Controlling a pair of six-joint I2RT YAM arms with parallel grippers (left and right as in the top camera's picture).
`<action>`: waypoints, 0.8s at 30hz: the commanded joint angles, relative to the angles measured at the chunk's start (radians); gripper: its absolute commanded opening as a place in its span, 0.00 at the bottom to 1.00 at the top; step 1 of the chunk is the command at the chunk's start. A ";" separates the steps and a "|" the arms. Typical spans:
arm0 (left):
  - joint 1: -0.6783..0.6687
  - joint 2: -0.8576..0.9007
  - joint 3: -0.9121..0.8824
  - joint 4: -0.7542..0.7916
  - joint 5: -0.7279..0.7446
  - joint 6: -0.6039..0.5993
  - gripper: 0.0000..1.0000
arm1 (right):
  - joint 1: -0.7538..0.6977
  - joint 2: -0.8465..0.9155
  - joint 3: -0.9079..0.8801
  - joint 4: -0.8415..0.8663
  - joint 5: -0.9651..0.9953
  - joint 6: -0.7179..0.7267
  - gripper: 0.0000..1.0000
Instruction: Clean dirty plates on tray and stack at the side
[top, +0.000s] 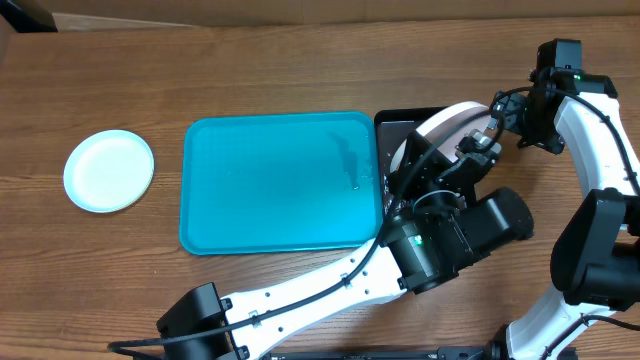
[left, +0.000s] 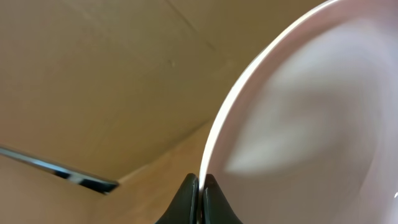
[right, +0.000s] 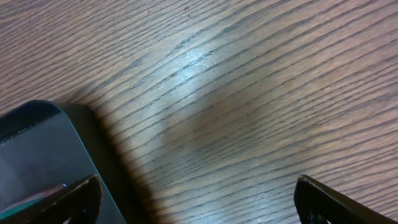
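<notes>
Because the left gripper (left: 200, 190) has its fingers clamped on nothing more than the thin rim of the white plate (left: 298, 112), that pinch looks like the weak point. The plate stands tilted on edge in the air over the black tray (top: 395, 128), just beside the right end of the turquoise tray (top: 280, 180), and any push on its face could make it swing around the pinch or slide out and drop. The right gripper (right: 199, 199) hangs close by over the wooden table (right: 249, 93), fingers wide apart and holding nothing. With both arms crowded into the same corner, a careless approach could knock the plate or tangle the wrists. The turquoise tray carries no plate, only a dark streak (top: 348, 160) near its right edge, so a wet patch there could let anything set down skid. A second pale plate (top: 109, 171) lies flat on the table well to the left, and carrying the held plate that far by a rim hold is judged risky
</notes>
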 joint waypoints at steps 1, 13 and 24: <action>-0.006 -0.039 0.027 0.035 -0.079 0.124 0.04 | -0.003 -0.008 0.006 0.006 0.002 0.004 1.00; 0.015 -0.038 0.027 0.066 -0.122 0.165 0.04 | -0.003 -0.008 0.006 0.006 0.002 0.004 1.00; 0.027 -0.037 0.026 0.049 -0.075 0.143 0.04 | -0.003 -0.008 0.006 0.006 0.002 0.004 1.00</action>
